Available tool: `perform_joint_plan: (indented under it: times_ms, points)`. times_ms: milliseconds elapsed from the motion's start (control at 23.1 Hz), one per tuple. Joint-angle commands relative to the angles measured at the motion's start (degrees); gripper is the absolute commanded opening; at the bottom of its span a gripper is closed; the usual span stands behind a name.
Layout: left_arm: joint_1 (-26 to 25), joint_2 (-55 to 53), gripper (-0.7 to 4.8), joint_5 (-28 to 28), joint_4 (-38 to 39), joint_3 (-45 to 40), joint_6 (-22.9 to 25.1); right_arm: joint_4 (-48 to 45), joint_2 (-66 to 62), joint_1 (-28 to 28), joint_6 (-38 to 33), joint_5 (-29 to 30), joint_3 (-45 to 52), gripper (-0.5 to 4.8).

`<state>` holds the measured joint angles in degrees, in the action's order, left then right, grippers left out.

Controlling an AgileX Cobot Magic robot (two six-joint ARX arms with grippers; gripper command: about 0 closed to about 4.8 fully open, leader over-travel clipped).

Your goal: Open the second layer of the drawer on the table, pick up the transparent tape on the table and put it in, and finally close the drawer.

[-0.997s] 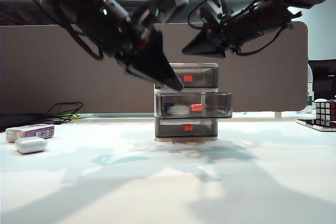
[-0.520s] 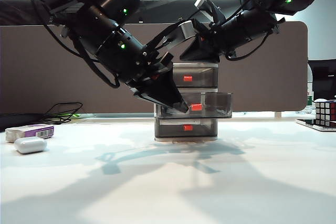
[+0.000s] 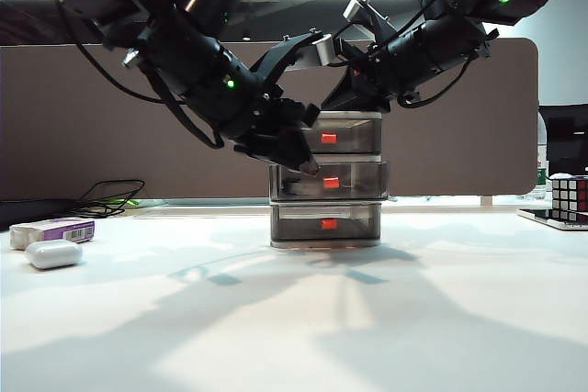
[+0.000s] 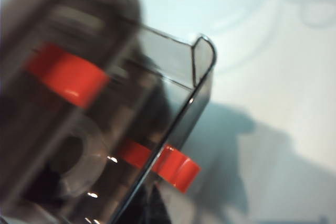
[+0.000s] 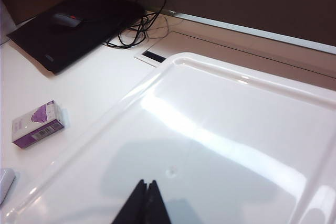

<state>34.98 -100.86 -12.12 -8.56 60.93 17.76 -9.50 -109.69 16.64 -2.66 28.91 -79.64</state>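
Brown partition panels back a wide white counter [image 3: 294, 319], its whole front half bare and open for movement. Far left, near the counter's edge, a purple-and-white box [image 3: 57, 229] lies with a white rounded case [image 3: 53, 253] just before it, black cables [image 3: 110, 197] coiled behind. At centre stands the drawer [image 3: 325, 179], a white-framed three-tier unit of smoky grey trays, each with a red-orange handle. The left end effector [image 3: 308, 167] is clenched, empty, its tip at the face of the second layer [image 3: 328, 181], just left of that tray's handle [image 3: 331, 182]; the tray is still partly open, and the blurred left wrist view shows its rounded corner [image 4: 205, 51] standing clearly out from the frame. Inside that tray, seen through the grey wall, sits the transparent tape [image 4: 79, 153], a clear ring. The right end effector [image 5: 143, 203] is closed to a narrow point, holding nothing, just above the unit's glossy white top [image 5: 220, 145]; whether it touches cannot be told. Right of the drawer the counter runs clear to a Rubik's cube [image 3: 570, 197] at the far edge.
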Motion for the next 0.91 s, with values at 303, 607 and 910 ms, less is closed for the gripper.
perform_joint_plan:
  times_ms: [303, 607, 910]
  points:
    - [0.00, -5.86, -0.06, 6.78, -10.54, 0.35, -1.16, 3.74, -0.37, 0.07, 0.63, -0.31, 0.24, -0.05]
    - [0.70, -6.69, -0.06, 14.84, -12.63, 0.35, -2.14, 5.42, -0.37, 0.07, 1.88, -0.33, 0.24, -0.05]
    - [1.57, -6.69, -0.06, 16.39, -16.70, 0.35, -2.01, 5.70, -0.37, 0.07, 2.40, -0.37, 0.24, -0.05]
